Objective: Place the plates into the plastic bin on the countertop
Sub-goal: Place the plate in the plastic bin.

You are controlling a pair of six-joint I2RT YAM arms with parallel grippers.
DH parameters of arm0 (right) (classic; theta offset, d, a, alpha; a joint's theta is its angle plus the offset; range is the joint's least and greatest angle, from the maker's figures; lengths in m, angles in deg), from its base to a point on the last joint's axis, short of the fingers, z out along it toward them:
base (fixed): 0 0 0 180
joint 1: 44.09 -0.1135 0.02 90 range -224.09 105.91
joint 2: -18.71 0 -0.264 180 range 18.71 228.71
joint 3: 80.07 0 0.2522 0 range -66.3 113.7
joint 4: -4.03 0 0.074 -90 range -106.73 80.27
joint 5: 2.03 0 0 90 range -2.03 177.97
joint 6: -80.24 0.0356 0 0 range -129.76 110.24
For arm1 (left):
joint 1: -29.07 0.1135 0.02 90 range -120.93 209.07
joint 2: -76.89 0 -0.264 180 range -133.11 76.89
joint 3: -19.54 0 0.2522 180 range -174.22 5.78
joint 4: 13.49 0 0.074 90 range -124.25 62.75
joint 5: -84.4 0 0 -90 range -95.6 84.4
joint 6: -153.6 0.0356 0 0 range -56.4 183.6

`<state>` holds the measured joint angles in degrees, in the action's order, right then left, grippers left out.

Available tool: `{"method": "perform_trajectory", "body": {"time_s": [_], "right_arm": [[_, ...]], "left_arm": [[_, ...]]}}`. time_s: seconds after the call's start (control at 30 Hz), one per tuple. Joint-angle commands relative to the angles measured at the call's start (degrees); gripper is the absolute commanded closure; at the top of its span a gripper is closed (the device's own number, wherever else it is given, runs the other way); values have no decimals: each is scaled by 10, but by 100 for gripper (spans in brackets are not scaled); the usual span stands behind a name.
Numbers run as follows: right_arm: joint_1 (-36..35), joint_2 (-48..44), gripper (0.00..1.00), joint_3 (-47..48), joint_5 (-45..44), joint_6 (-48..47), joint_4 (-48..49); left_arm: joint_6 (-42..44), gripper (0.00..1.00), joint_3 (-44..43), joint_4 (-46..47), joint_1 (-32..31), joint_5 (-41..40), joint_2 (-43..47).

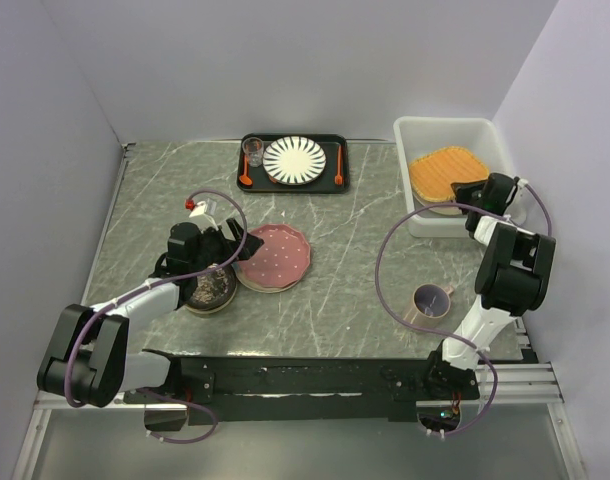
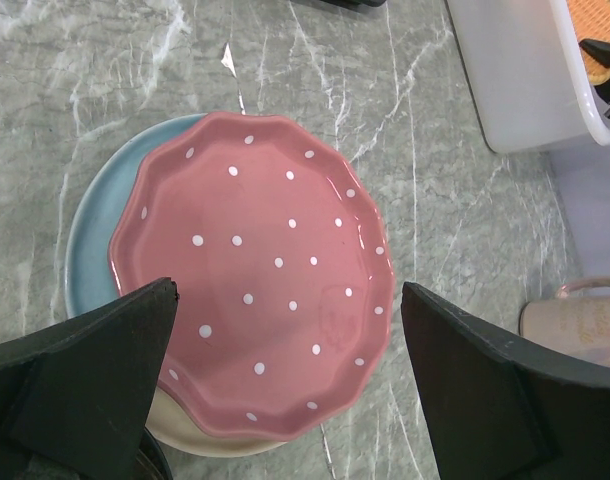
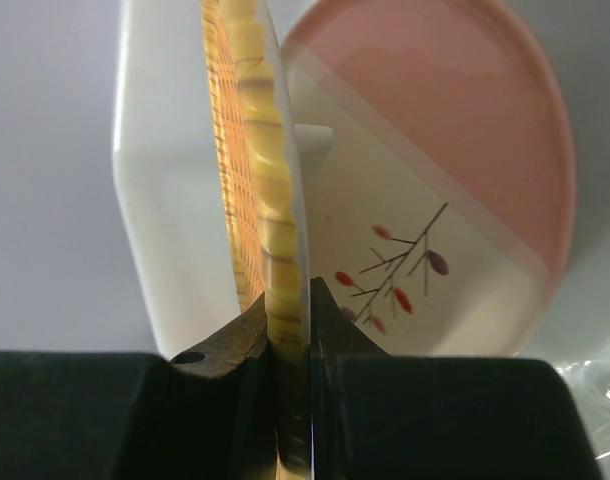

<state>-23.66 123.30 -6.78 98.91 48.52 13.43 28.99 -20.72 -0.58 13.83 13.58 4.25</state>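
My right gripper (image 1: 472, 190) is shut on the rim of the tan woven-look plate (image 1: 446, 172), holding it over the white plastic bin (image 1: 417, 130) at the back right; in the right wrist view the plate (image 3: 255, 200) is edge-on between my fingers, above a cream-pink plate with a leaf sprig (image 3: 445, 200) lying in the bin. My left gripper (image 1: 230, 243) is open just left of the pink dotted plate (image 1: 275, 253). In the left wrist view the pink plate (image 2: 255, 270) lies on a pale blue-cream plate (image 2: 90, 230) between my fingers. A dark brown patterned plate (image 1: 210, 290) sits under my left wrist.
A black tray (image 1: 330, 140) at the back holds a white plate with dark radial stripes (image 1: 294, 159), a glass (image 1: 253, 151) and orange cutlery. A mug (image 1: 430, 301) stands on the countertop (image 1: 355, 260) near the right arm's base; it also shows in the left wrist view (image 2: 575, 320).
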Motion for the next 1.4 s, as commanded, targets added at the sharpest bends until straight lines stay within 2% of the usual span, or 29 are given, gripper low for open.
{"method": "perform_trajectory", "body": {"time_s": [0.0,0.13,0.47,0.7,0.8,0.93,1.17,1.37], "right_arm": [[-7,-6,100,45,-7,-11,40],[-8,-2,98,45,-6,-17,37],[-8,10,84,48,13,-36,30],[-8,10,56,61,8,-60,-7],[-8,6,50,62,4,-72,-25],[-8,0,36,62,-18,-85,-54],[-7,-53,21,15,-73,-86,-57],[-8,-112,15,-19,-109,-92,-40]], "left_arm": [[13,1,-17,15,-2,7,12],[12,1,-16,17,-2,7,11],[10,1,-15,23,-2,11,8],[8,1,-16,29,-2,16,3],[8,1,-17,30,-2,18,2],[8,1,-16,29,-2,18,6],[5,1,-16,31,-2,21,8],[3,1,-15,36,-2,24,5]]}}
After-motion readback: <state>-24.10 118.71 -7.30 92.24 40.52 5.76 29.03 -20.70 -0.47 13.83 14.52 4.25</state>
